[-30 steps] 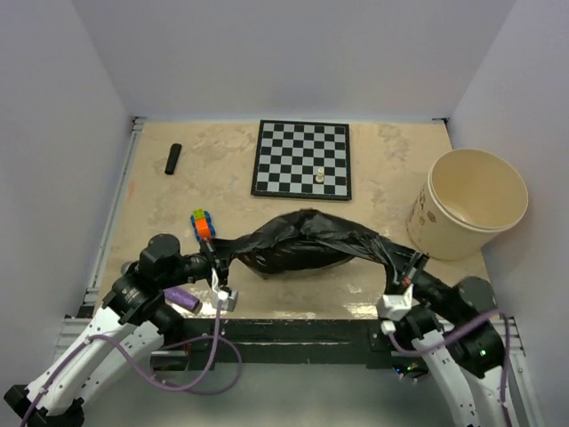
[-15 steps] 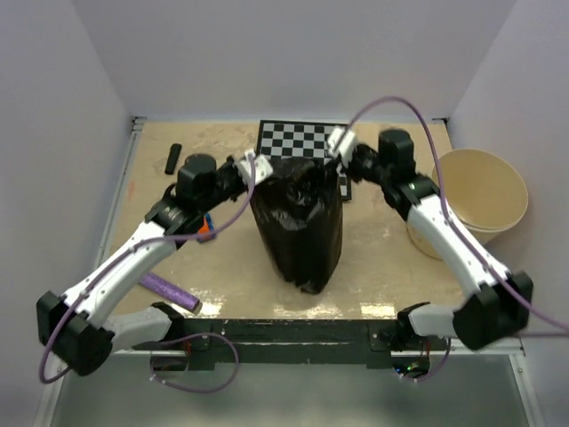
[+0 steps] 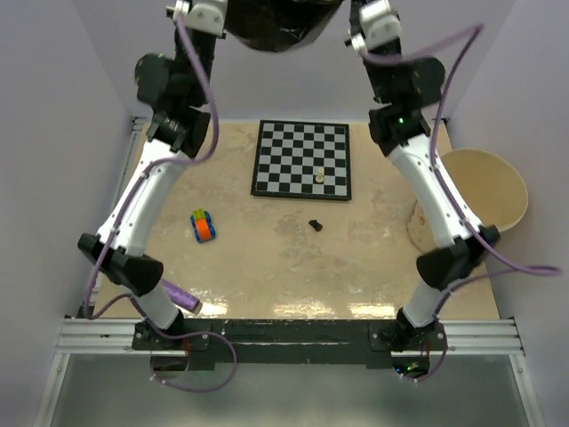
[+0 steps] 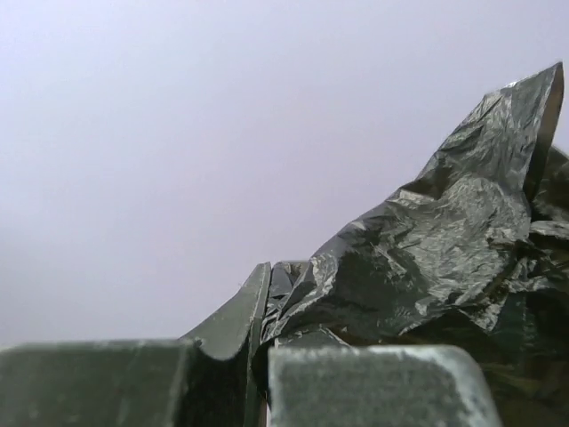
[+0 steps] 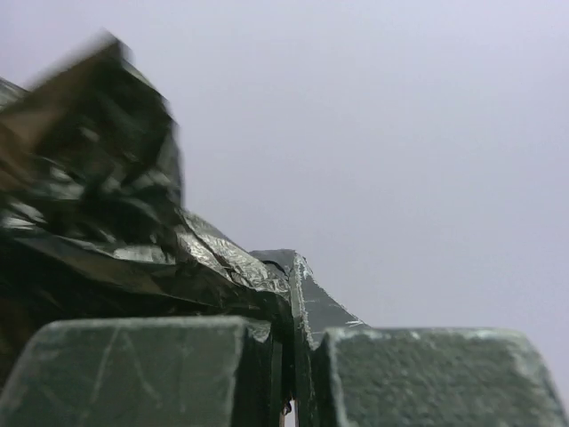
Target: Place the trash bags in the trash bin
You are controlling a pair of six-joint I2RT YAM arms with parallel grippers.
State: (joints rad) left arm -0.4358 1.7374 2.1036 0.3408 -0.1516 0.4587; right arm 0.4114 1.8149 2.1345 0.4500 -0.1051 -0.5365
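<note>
Pale lilac walls (image 3: 284, 89) close the room on three sides. Between them lies a beige, marbled tabletop (image 3: 267, 258), glossy along its 6 o'clock edge. Both arms stand high above it. Between them, at 12 o'clock at the very top of the overhead view, hangs the black trash bag (image 3: 284, 27), well above the tabletop and not in the trash bin (image 3: 480, 200). The bin stands at 3 o'clock, by the right wall.

The left tool (image 4: 260, 351) is closed tight on a fold of the crinkled film, and the right tool (image 5: 292, 356) pinches another fold the same way.

A chessboard (image 3: 300, 158) lies toward 12 o'clock, with a pale piece (image 3: 318, 175) on it. A purple roll (image 3: 178, 296) lies at 7 o'clock, a colourful toy car (image 3: 204, 225) at 9 o'clock, and a small dark piece (image 3: 315, 225) near the centre.

The picture edge cuts off most of the bag, so its full shape cannot be told. The right arm covers part of the bin's left side, and the left arm hides one end of the purple roll. In the right wrist view the bag's far part is blurred.
</note>
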